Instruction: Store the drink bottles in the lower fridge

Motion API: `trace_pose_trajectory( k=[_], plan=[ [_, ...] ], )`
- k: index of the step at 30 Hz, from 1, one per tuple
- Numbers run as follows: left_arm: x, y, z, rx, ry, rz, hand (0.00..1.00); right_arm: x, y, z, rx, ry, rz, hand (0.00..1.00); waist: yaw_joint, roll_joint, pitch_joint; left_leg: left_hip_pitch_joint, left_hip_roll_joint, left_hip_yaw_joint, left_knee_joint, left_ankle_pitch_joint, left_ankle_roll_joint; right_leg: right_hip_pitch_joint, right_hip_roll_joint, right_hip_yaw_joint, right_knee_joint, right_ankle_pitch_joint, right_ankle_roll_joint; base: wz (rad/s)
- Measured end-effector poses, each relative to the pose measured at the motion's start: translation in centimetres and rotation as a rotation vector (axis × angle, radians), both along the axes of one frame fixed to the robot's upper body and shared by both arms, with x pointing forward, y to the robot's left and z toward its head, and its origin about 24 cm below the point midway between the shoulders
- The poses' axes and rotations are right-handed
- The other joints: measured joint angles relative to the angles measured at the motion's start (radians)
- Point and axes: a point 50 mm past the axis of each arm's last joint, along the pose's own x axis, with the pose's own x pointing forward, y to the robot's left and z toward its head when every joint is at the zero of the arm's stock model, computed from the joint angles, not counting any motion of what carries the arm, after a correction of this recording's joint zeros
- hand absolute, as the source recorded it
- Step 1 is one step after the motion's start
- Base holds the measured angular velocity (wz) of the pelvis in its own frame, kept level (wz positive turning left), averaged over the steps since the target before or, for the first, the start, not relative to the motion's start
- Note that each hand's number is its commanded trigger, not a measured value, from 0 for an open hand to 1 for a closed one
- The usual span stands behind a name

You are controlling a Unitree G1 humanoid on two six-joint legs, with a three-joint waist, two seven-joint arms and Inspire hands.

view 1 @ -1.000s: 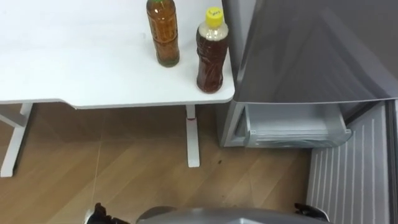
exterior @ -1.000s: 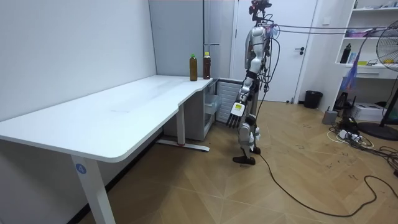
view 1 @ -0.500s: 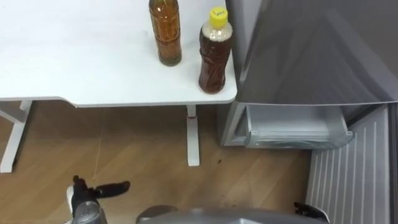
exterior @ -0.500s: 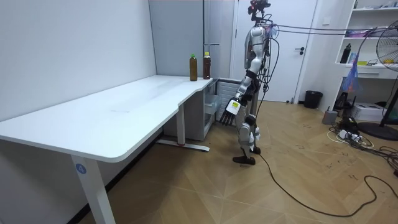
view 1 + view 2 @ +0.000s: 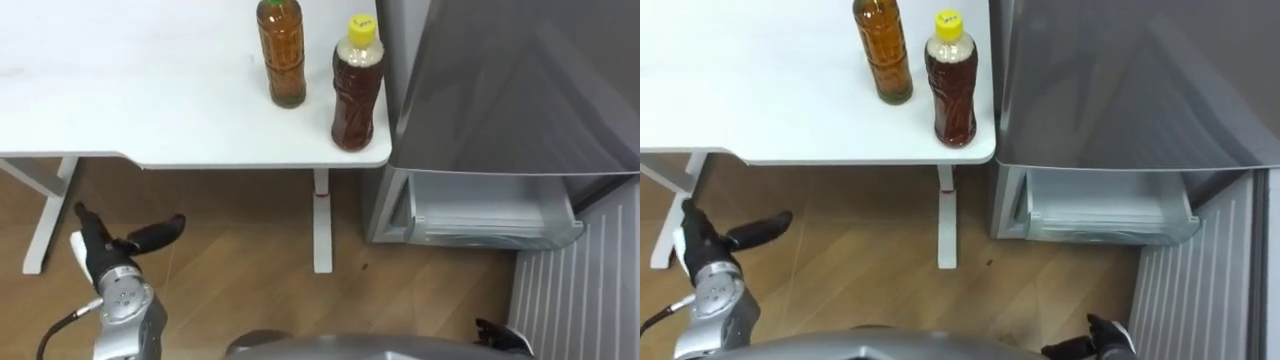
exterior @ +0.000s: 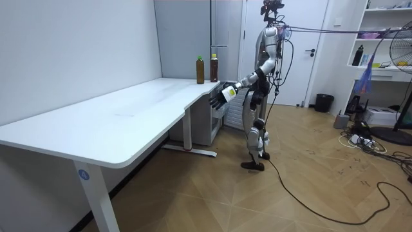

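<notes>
Two drink bottles stand at the white table's [image 5: 150, 110] right corner: a green-capped bottle [image 5: 282, 55] and, nearer the edge, a yellow-capped bottle [image 5: 359, 85] of brown tea. My left hand [image 5: 105, 250] is open with straight fingers and hangs in the air below and left of them, level with the table edge, touching nothing. In the room view the left hand [image 6: 222, 95] reaches out toward the table corner under the bottles [image 6: 206, 69]. Dark fingers of my right hand [image 5: 1090, 348] peek in at the bottom right.
I stand in front of the grey fridge [image 5: 500, 80], beside the table's corner. Its lower compartment is open, showing a pale drawer [image 5: 490, 205], and the ribbed inner door [image 5: 580, 300] swings out at the right. A table leg [image 5: 321, 220] stands on the wooden floor.
My left arm has risen from my side toward the table corner, with the hand open. The camera has shifted slightly. The bottles have not moved.
</notes>
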Motion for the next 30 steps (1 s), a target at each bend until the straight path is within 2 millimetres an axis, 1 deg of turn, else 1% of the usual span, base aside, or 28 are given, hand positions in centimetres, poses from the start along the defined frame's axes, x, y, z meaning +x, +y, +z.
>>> trace_pose_trajectory(
  k=[1, 3, 4, 6, 8, 10, 11, 12, 13, 15, 17, 22, 24, 25, 27, 30],
  plan=[
    [0.2, 0.0, 0.4, 0.008, -0.021, 0.004, 0.00, 0.0, 0.0, 0.0, 0.001, 0.000, -0.002, 0.00, 0.000, 0.000, 0.0006, 0.001, 0.000, 0.000, 0.000, 0.000, 0.000, 0.001, 0.000, 0.000, 0.000, 0.000, 0.000, 0.00],
    [1.1, 0.4, 2.2, 0.042, -0.112, 0.035, 0.00, -0.2, 0.0, 0.0, 0.005, -0.001, -0.016, 0.00, -0.001, 0.006, 0.0024, 0.007, 0.000, -0.002, -0.002, 0.000, 0.000, 0.005, 0.000, 0.000, -0.001, 0.000, 0.000, 0.00],
    [1.3, 0.4, 2.8, 0.051, -0.136, 0.042, 0.00, -0.2, 0.0, 0.0, 0.005, -0.002, -0.016, 0.00, -0.003, 0.005, 0.0026, 0.006, 0.000, -0.004, -0.002, 0.000, 0.000, 0.004, 0.000, 0.001, -0.001, 0.000, 0.000, 0.04],
    [2.3, 0.7, 4.5, 0.087, -0.220, 0.055, 0.00, -0.2, 0.0, 0.0, 0.006, -0.003, -0.017, 0.00, -0.006, 0.004, 0.0029, 0.007, 0.000, -0.006, -0.005, 0.000, 0.000, 0.004, 0.000, 0.000, -0.001, 0.000, 0.000, 0.00],
    [2.7, 1.1, 5.4, 0.110, -0.257, 0.060, 0.00, -0.2, -0.1, 0.0, 0.004, -0.006, -0.022, 0.00, -0.003, 0.008, 0.0032, 0.010, 0.000, -0.006, -0.005, 0.000, 0.000, 0.005, 0.001, -0.001, -0.001, 0.000, 0.000, 0.00],
    [2.9, 1.4, 6.3, 0.124, -0.299, 0.076, 0.00, -0.3, -0.2, 0.0, 0.001, -0.005, -0.029, 0.00, -0.009, 0.007, 0.0040, 0.016, -0.001, -0.006, -0.005, 0.000, 0.000, 0.004, 0.001, -0.002, -0.002, 0.000, 0.000, 0.00],
    [3.1, 1.5, 7.3, 0.139, -0.340, 0.087, 0.00, -0.5, -0.3, 0.0, -0.001, -0.002, -0.032, 0.00, -0.009, 0.010, 0.0081, 0.018, 0.000, -0.006, -0.005, 0.000, 0.000, 0.003, 0.001, 0.001, -0.002, 0.000, 0.000, 0.00],
    [3.3, 1.6, 8.4, 0.154, -0.386, 0.096, 0.00, -0.6, -0.3, 0.0, -0.003, 0.001, -0.031, 0.00, -0.010, 0.010, 0.0086, 0.018, 0.000, -0.006, -0.006, 0.000, 0.000, 0.003, 0.001, 0.003, -0.002, 0.000, 0.000, -0.03],
    [3.3, 1.7, 8.9, 0.163, -0.407, 0.103, 0.00, -0.6, -0.3, 0.0, -0.003, -0.001, -0.033, 0.00, -0.011, 0.011, 0.0088, 0.018, 0.000, -0.006, -0.006, 0.000, 0.000, 0.002, 0.001, 0.004, -0.002, 0.000, 0.000, 0.00],
    [3.4, 2.2, 10.7, 0.200, -0.480, 0.112, 0.00, -0.6, -0.4, 0.0, -0.002, -0.006, -0.044, 0.00, -0.023, 0.012, 0.0082, 0.018, 0.000, -0.007, -0.012, 0.000, 0.000, 0.002, 0.001, 0.006, -0.002, 0.000, 0.000, 0.00],
    [3.5, 2.2, 11.7, 0.222, -0.518, 0.110, 0.00, -0.7, -0.5, 0.0, -0.002, -0.006, -0.060, 0.00, -0.024, 0.013, 0.0080, 0.021, -0.001, -0.006, -0.016, 0.000, 0.000, 0.003, 0.001, 0.010, -0.002, 0.000, 0.000, -0.02],
    [3.7, 1.7, 13.3, 0.267, -0.575, 0.069, 0.00, -0.8, -0.5, 0.1, -0.004, -0.008, -0.071, 0.00, -0.029, 0.018, 0.0056, 0.019, -0.001, -0.006, -0.019, 0.000, 0.000, 0.006, 0.002, 0.008, -0.002, 0.000, 0.000, -0.01],
    [3.9, 1.1, 15.0, 0.277, -0.653, 0.034, 0.00, -0.7, -0.6, 0.1, -0.003, -0.008, -0.071, 0.00, -0.031, 0.017, 0.0053, 0.021, -0.001, -0.010, -0.015, 0.001, 0.000, 0.005, 0.001, 0.010, -0.002, 0.000, 0.000, 0.03],
    [3.9, 0.9, 15.6, 0.281, -0.676, 0.025, 0.00, -0.7, -0.6, 0.1, -0.002, -0.009, -0.070, 0.00, -0.033, 0.017, 0.0058, 0.022, -0.001, -0.010, -0.013, 0.001, 0.000, 0.004, 0.001, 0.010, -0.002, 0.000, 0.000, 0.00],
    [4.1, 0.3, 17.2, 0.290, -0.749, -0.017, 0.00, -0.6, -0.6, 0.1, 0.000, -0.007, -0.069, 0.00, -0.040, 0.021, 0.0046, 0.027, -0.002, -0.011, -0.012, 0.001, 0.000, 0.007, 0.001, 0.010, -0.002, 0.000, 0.000, 0.00],
    [4.4, -0.2, 18.1, 0.293, -0.789, -0.079, 0.00, -0.5, -1.0, 0.2, 0.004, -0.001, -0.067, 0.00, -0.050, 0.028, 0.0103, 0.027, -0.002, -0.011, -0.011, 0.001, 0.000, 0.006, 0.000, 0.010, -0.002, 0.000, 0.000, -0.03]
  ],
)
